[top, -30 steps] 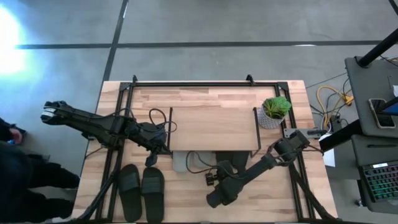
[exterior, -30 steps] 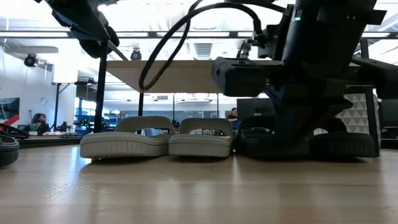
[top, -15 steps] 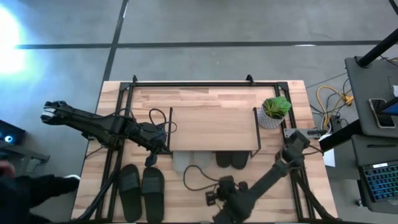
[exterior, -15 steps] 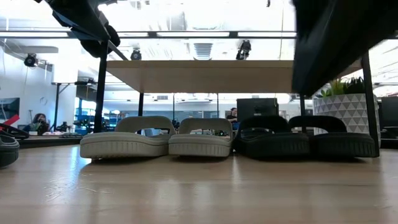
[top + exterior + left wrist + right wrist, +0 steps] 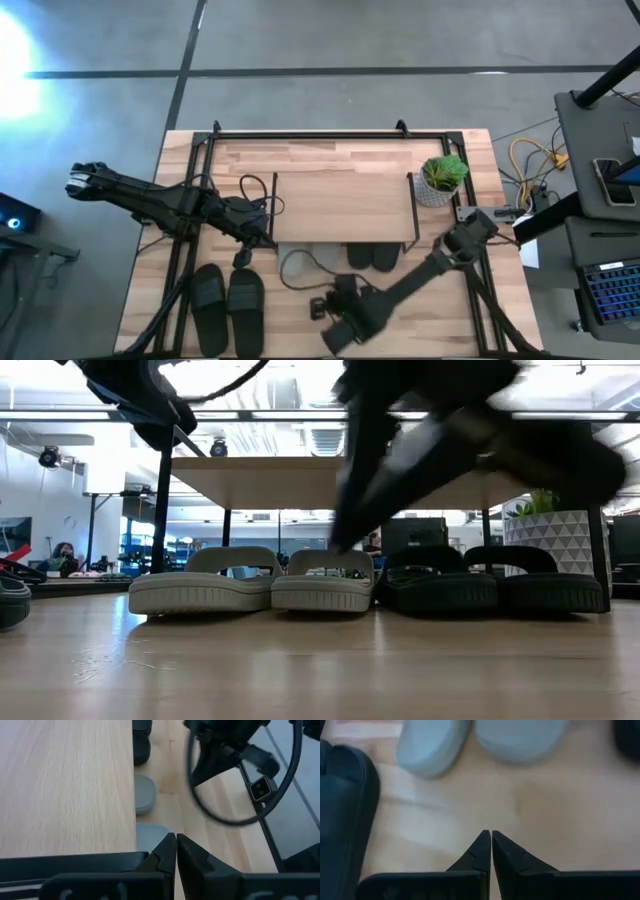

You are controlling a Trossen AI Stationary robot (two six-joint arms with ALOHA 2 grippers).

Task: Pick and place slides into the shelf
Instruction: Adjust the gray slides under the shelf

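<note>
So two pairs are already parked under the shelf [image 5: 345, 205]: the grey slides [image 5: 260, 580] beside a black pair [image 5: 495, 580]. The last black slides [image 5: 228, 300] sit loose on the counter [image 5: 300, 330], near its front-left corner. They look like light, squishy foam, bendy but grippy, so I'd pinch the wide strap or a side edge. Right gripper [image 5: 486, 851] hovers over bare counter, fingers pressed together and empty. Left gripper [image 5: 176, 855] waits by the shelf's left end, also closed on nothing.
</note>
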